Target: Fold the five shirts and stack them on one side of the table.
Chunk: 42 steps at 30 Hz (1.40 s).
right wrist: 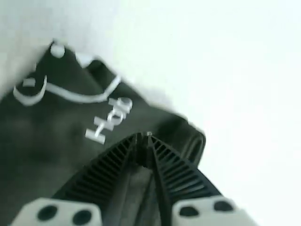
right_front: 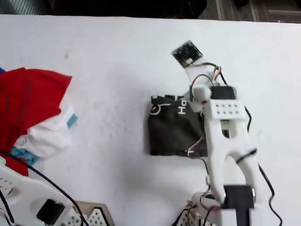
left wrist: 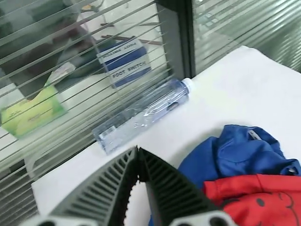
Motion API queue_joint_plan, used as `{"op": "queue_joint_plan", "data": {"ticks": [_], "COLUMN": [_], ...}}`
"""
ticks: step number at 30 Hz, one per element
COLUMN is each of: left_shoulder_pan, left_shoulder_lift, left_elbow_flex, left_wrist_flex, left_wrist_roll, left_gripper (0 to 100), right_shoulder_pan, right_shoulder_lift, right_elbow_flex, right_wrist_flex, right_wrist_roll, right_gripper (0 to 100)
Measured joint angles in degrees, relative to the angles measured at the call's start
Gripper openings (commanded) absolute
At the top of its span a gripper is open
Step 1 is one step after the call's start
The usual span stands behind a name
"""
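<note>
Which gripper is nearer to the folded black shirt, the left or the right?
The right. The right gripper is directly over the black shirt, near its edge; the left gripper is far off, by the pile of unfolded shirts.

Folded black shirt (right_front: 171, 129): neat rectangle, white print up, middle of worktop (right_front: 108, 61). Red shirt (right_front: 28, 101), white shirt (right_front: 47, 136), blue shirt (left wrist: 240, 150): crumpled heap at worktop edge.

I see | white table (right_front: 117, 56) | clear bottle (left wrist: 143, 113) lying at its edge | blinds (left wrist: 47, 61) just beyond | green box (left wrist: 33, 113) behind them
</note>
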Motion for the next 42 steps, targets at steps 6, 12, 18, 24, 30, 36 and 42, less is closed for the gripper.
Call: {"op": "queue_joint_plan", "data": {"ticks": [6, 12, 18, 24, 30, 36, 42], "left_shoulder_pan": [-1.1, -1.9, -4.0, -6.2, -6.8, -6.9, -6.9], "left_shoulder_lift": [0.0, 0.0, 0.0, 0.0, 0.0, 0.0, 0.0], "left_elbow_flex": [0.0, 0.0, 0.0, 0.0, 0.0, 0.0, 0.0], "left_wrist_flex": [0.0, 0.0, 0.0, 0.0, 0.0, 0.0, 0.0], "left_wrist_roll": [-3.7, -4.0, -4.0, -4.0, -4.0, -4.0, -4.0], "left_gripper": [2, 2, 2, 2, 2, 2, 2], "right_shoulder_pan": [3.0, 10.8, 12.3, 6.2, -3.2, -2.1, 2.2], "right_shoulder_lift": [14.5, 24.7, 23.8, 11.8, 7.3, 4.6, 4.3], "right_elbow_flex": [0.0, 0.0, -2.2, -5.0, -5.0, -6.0, -5.7], "right_wrist_flex": [-14.1, -25.1, -24.4, -13.4, -4.7, 13.7, 25.6], "right_wrist_roll": [-1.1, -1.2, -4.1, -9.6, -9.9, -10.0, -11.8], "right_gripper": [1.9, 1.9, 1.9, 1.9, 2.0, 2.8, 29.5]}}
